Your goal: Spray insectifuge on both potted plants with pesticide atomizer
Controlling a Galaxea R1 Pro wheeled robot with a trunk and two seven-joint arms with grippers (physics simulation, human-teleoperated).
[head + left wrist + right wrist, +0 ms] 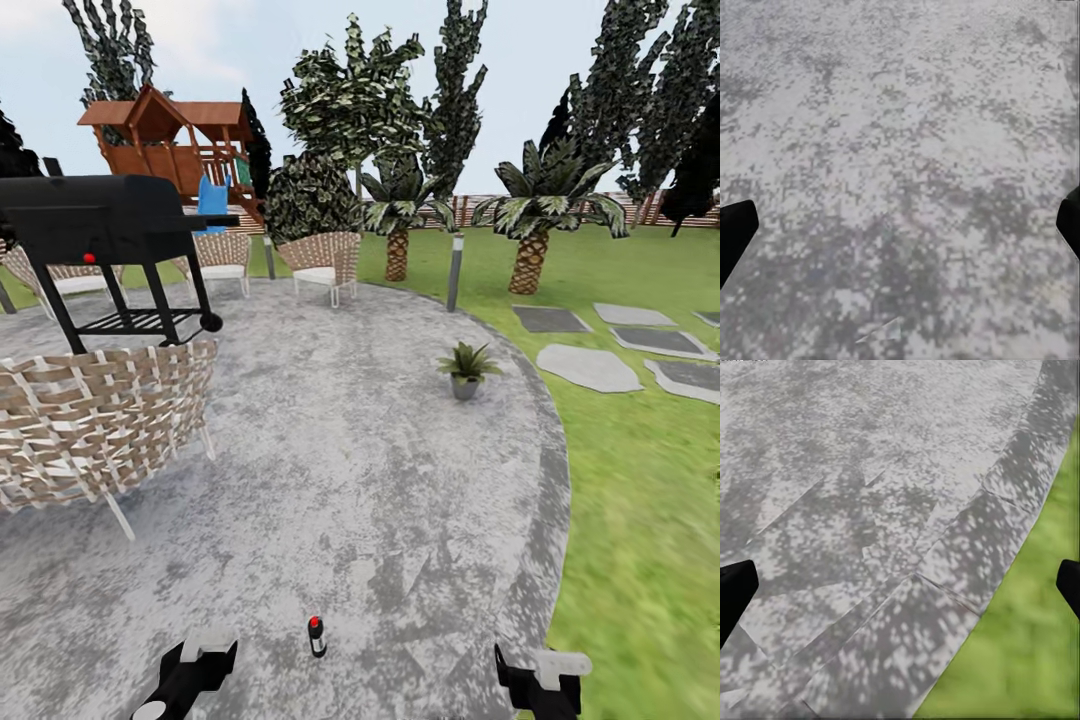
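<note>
1. The garden is shown in the head view as a green lawn [640, 500] bounded at the far side by a brown slatted fence [470, 210], with tall trees behind it and two scaly-trunked palms [530, 225] on the grass.
2. A round grey paved patio [380, 480] is seen over most of the near ground; its curved edge against the grass is also seen in the right wrist view [1005, 510].
3. A wooden play structure [170, 140] is seen at the far left, beyond the patio.
4. A black barbecue grill [100, 240] is placed on the patio's left part, with a woven wicker chair [95, 420] nearer the camera and further wicker chairs [322, 262] behind it.
5. Grey stepping stones [600, 365] are laid in the lawn to the right of the patio.
6. A grey bollard lamp post [455, 270] is set upright at the patio's far edge.
7. One potted plant [466, 368] is seen upright in a small grey pot near the patio's right edge, well apart from the grippers.
8. The left gripper [190, 675] and right gripper [540, 680] are seen at the lower edge of the head view; in each wrist view the two dark fingertips are set wide apart with only paving or grass between them, so the jaws are spread and nothing is held.
9. The pesticide atomizer [317, 637] is seen standing upright on the patio between the two grippers, touched by neither.
</note>
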